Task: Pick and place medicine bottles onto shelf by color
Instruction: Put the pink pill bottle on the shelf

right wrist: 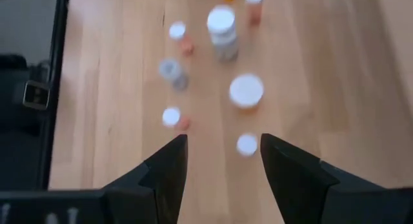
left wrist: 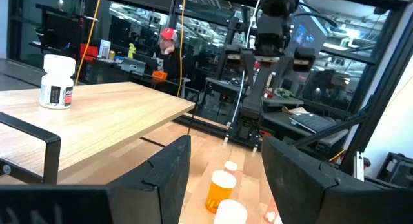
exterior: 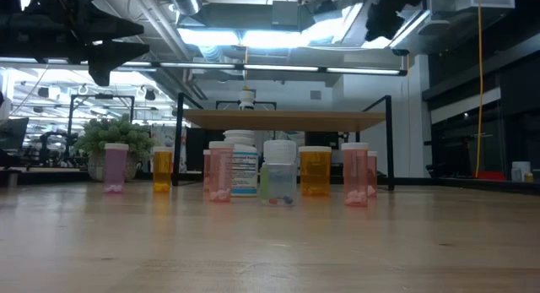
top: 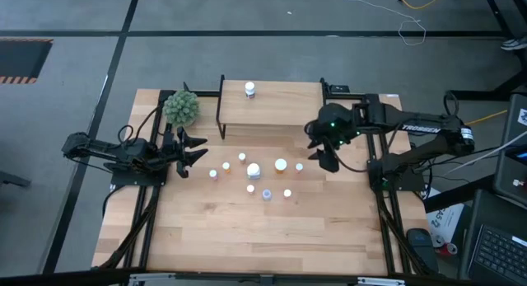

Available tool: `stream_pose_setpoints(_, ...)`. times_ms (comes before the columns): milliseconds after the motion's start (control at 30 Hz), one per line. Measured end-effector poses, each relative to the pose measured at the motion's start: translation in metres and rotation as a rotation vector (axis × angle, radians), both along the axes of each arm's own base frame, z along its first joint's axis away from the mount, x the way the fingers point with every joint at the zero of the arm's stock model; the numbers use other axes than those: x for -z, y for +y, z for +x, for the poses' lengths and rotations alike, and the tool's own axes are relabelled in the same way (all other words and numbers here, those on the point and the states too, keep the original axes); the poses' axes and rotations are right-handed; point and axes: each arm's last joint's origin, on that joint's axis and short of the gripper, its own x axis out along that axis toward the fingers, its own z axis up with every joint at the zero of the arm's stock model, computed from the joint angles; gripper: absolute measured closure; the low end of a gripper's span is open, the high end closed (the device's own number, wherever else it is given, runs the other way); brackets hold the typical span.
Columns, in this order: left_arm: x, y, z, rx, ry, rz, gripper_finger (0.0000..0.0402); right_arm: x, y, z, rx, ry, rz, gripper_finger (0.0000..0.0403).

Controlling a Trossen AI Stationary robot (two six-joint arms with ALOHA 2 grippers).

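Note:
Several small white-capped medicine bottles (top: pixel 254 171) stand upright in a loose cluster on the table's middle; the low view shows pink, orange, white and clear ones (exterior: pixel 278 170). One white bottle (top: pixel 249 90) stands on the wooden shelf (top: pixel 280 105) at the table's far side. My left gripper (top: pixel 196 151) is open and empty, left of the cluster. My right gripper (top: pixel 323 154) is open and empty, raised right of the cluster; its wrist view looks down on the bottles (right wrist: pixel 246 90).
A green spiky plant ball (top: pixel 181 108) sits at the shelf's left end. The shelf's black frame legs (top: pixel 221 121) stand behind the bottles. The table's near half (top: pixel 263 236) is bare wood.

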Motion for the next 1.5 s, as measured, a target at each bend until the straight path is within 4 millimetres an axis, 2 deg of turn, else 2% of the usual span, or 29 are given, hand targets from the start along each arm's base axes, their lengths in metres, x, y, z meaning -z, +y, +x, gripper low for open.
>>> stream_pose_setpoints(200, 0.0, 0.0, 0.0, 0.0, 0.0, 0.0, 0.0215, -0.004, 0.013, -0.015, 0.045, 0.06, 0.01, 0.0205)
stream_pose_setpoints(433, 0.0, 0.0, 0.0, 0.0, 0.0, 0.0, 0.0215, -0.016, 0.034, -0.037, 0.043, 0.016, -0.049, 0.0205)
stream_pose_setpoints(567, 0.0, 0.0, 0.0, 0.0, 0.0, 0.001, 0.0215, -0.011, 0.045, -0.042, 0.048, 0.003, -0.014, 0.0205)
stream_pose_setpoints(667, 0.0, 0.0, 0.0, -0.001, 0.0, 0.002, 0.0215, 0.004, 0.053, -0.042, 0.071, 0.02, 0.026, 0.0205)
stream_pose_setpoints(800, 0.0, 0.0, 0.0, -0.001, 0.001, 0.002, 0.0215, 0.035, 0.065, -0.039, 0.051, 0.051, 0.065, 0.0205)
stream_pose_setpoints(1000, 0.0, 0.0, 0.0, 0.0, 0.0, 0.001, 0.0215, 0.08, 0.071, -0.025, 0.052, -0.096, 0.023, 0.0205)
stream_pose_setpoints(1133, 0.0, 0.0, 0.0, 0.0, 0.0, 0.001, 0.0215, 0.104, 0.066, -0.026, 0.144, -0.144, -0.113, 0.0205)
stream_pose_setpoints(1333, 0.0, 0.0, 0.0, -0.001, 0.0, 0.002, 0.0215, 0.129, 0.058, -0.027, 0.354, -0.194, -0.262, 0.0205)
stream_pose_setpoints(1500, 0.0, 0.0, 0.0, -0.001, 0.0, 0.002, 0.0215, 0.135, 0.061, -0.016, 0.361, -0.243, -0.231, 0.0205)
